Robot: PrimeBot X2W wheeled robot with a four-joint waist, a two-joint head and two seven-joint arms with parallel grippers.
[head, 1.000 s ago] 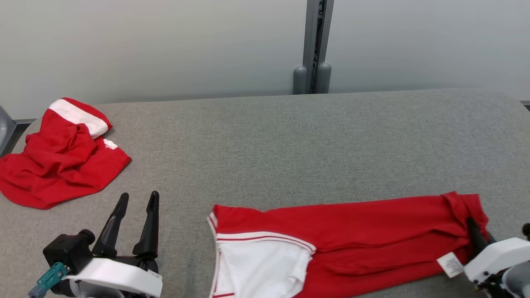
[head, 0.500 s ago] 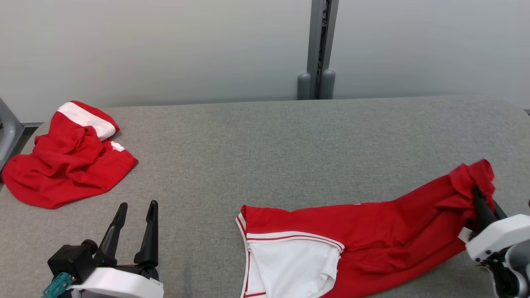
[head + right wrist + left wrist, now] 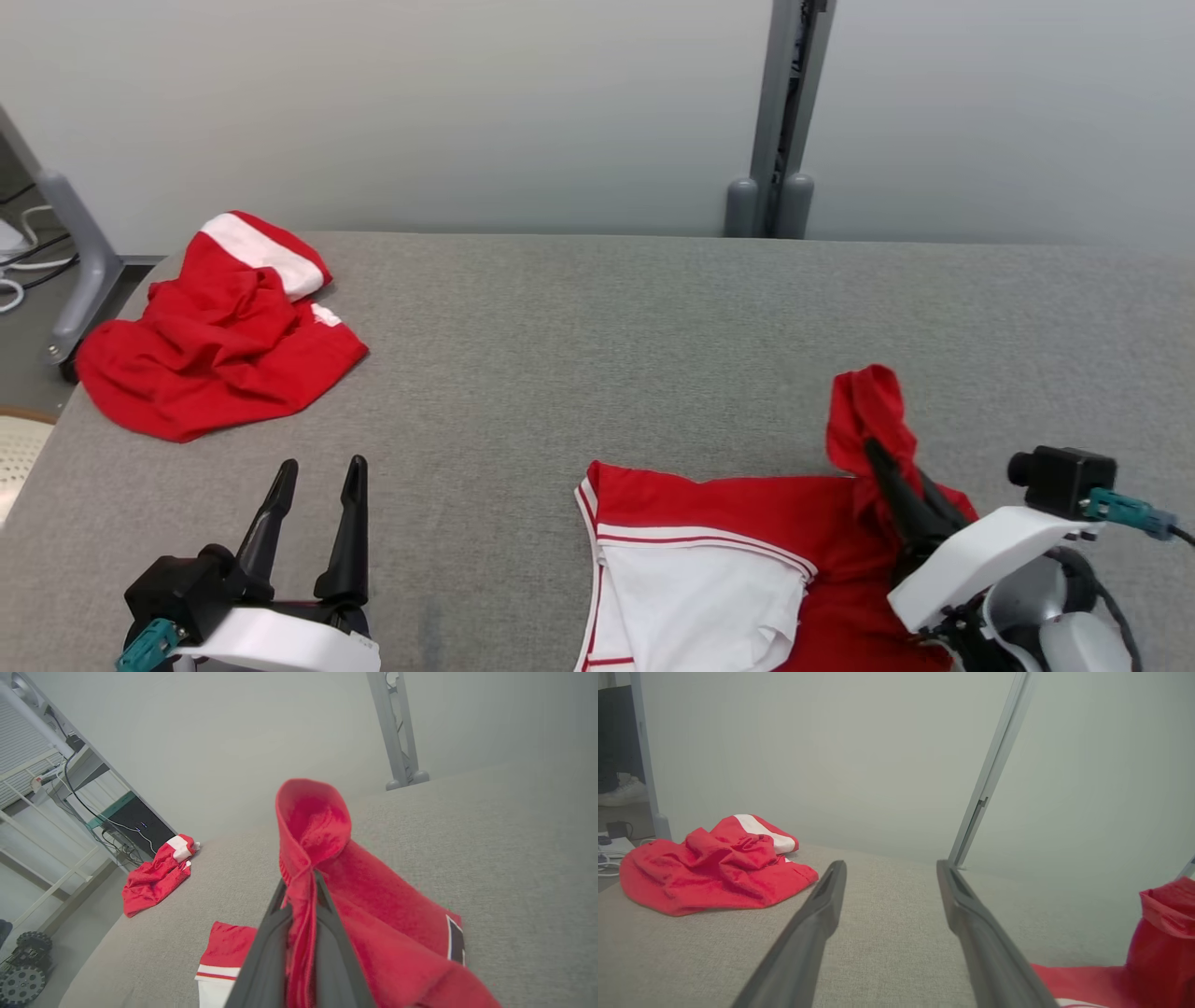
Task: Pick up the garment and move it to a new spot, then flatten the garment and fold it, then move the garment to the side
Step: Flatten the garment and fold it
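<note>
Head view: right jaws pinch the red garment (image 3: 747, 504); left jaws gape empty.

Red garment (image 3: 747, 509) with white, red-striped trim; grey table (image 3: 597, 355).

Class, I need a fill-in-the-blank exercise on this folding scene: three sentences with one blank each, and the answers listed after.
1. The right gripper is ____ on a raised fold of the near garment.
2. The left gripper holds ____, its fingers spread apart.
3. The crumpled garment lies near the far ____ corner of the table.
Missing words: shut, nothing, left.
</note>
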